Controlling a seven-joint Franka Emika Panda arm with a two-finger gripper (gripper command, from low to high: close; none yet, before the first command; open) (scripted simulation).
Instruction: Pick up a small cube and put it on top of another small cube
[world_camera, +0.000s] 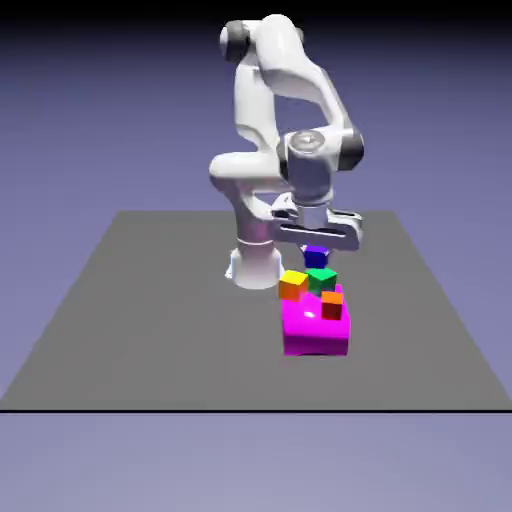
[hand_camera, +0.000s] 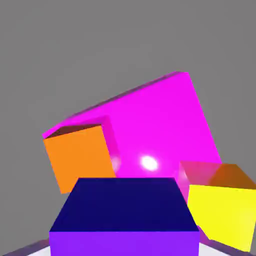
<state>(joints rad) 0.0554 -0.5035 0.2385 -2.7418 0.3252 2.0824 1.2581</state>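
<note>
Closest to me, as I stand looking toward the robot, is the front edge of the dark grey table (world_camera: 250, 400). A little behind it lies the big magenta block (world_camera: 312, 335), with a bright shine on its surface. The orange-red cube (world_camera: 332, 306) shows over the right part of this block in the exterior view, and the yellow-topped cube (world_camera: 293, 286) is near its far left corner. I cannot tell surely if these two cubes rest on the block or only beside it. The hand view shows the yellow face much larger, and there the orange one is on the other side of the picture.

The small green cube (world_camera: 321, 281) is between and a bit behind these two, and only the exterior view shows it. Just above it in that view is the small dark blue cube (world_camera: 316, 257). I cannot tell if the two touch.

The gripper (world_camera: 316, 259) points down and is closed on the blue cube, holding it between its fingers. From outside, this cube looks tiny under the hand. The hand view shows it large, with one dark blue face and one bright purple face, and it hides most of the fingertips.

Farther back, the white arm (world_camera: 255, 105) bends high over its base (world_camera: 255, 268), which stands on the table. Behind everything is the blue-violet backdrop (world_camera: 90, 120).
</note>
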